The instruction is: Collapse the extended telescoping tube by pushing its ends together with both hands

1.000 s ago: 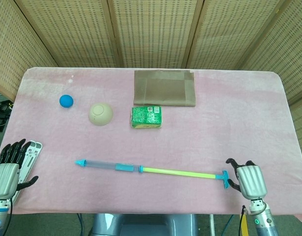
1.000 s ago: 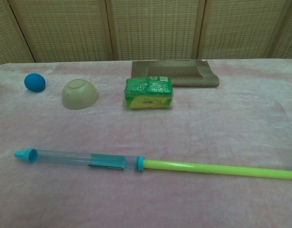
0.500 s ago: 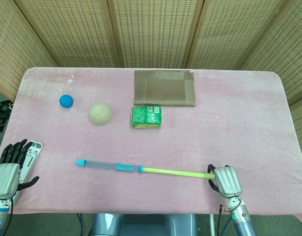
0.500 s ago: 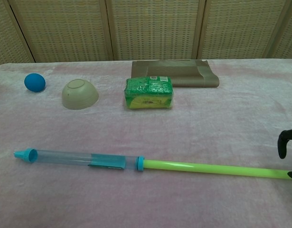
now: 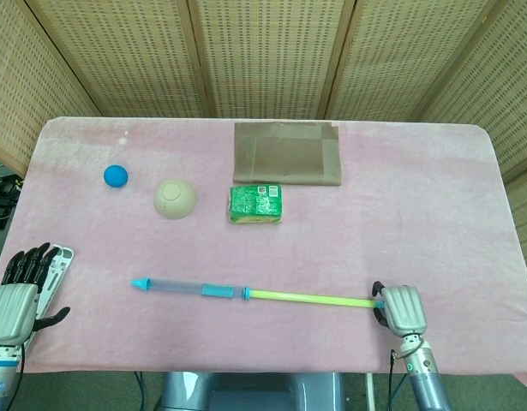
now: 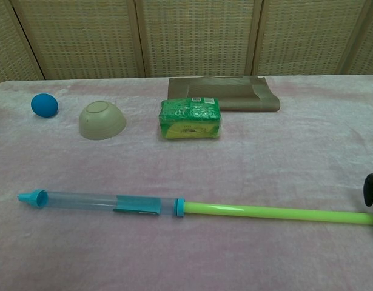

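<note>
on the pink cloth (image 5: 469,214) the telescoping tube (image 5: 246,294) lies extended, right hand (image 5: 402,309) gripping its end.

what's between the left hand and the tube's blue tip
Nothing visible. Only bare pink cloth lies between the left hand and the cap end of the telescoping tube. The right hand is already at the handle end.
</note>
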Available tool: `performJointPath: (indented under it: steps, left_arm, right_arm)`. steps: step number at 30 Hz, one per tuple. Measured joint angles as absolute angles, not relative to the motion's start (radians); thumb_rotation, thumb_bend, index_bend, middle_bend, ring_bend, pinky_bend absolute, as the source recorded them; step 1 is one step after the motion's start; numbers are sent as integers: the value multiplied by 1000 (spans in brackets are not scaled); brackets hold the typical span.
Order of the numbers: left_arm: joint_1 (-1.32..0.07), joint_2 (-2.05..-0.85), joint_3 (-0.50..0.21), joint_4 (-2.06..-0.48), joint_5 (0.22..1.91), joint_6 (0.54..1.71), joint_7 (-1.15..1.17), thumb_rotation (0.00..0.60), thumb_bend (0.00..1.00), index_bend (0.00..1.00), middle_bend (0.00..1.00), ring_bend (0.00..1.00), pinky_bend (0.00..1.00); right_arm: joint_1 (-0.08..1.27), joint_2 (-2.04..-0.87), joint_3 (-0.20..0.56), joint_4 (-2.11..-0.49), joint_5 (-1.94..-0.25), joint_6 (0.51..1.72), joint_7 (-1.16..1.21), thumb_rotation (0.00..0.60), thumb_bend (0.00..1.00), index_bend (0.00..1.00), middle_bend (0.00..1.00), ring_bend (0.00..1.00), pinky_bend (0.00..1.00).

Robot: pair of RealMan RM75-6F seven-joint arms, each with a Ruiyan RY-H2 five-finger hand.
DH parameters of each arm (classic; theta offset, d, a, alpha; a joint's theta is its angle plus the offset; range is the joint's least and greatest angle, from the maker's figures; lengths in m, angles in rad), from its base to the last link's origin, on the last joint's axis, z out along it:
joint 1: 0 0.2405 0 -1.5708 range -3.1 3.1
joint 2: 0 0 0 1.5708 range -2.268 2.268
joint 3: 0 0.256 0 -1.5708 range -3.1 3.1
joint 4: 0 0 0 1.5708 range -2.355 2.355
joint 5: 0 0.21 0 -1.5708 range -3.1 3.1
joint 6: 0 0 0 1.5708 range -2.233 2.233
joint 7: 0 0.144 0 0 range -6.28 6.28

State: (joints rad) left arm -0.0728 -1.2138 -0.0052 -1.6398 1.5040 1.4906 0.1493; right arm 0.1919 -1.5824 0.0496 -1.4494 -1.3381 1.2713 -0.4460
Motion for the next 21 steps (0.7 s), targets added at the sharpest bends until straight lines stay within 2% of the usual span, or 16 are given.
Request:
performJointPath:
  steps: [13,16,21]
  left_arm:
    - [-72,-1214,-6,-1641,1503,1486,143,600,51,0,0,0,0]
    - [-73,-1213,-6,-1641,1502,1483,141,600,51,0,0,0,0]
    - [-73,-1214,-6,-1641,1501,1480,143,600,51,0,0,0,0]
  right_arm:
    - [191,-1597,43,-1429,-1290,1245,-465,600,504,501,1000,1000,682]
    - [196,-1606,49,-1418,-1267,1230,-477,600,540,541,1000,1000,682]
    - [202,-1618,57,-1397,-1245,1219,-484,600,621,682,1000,1000,682]
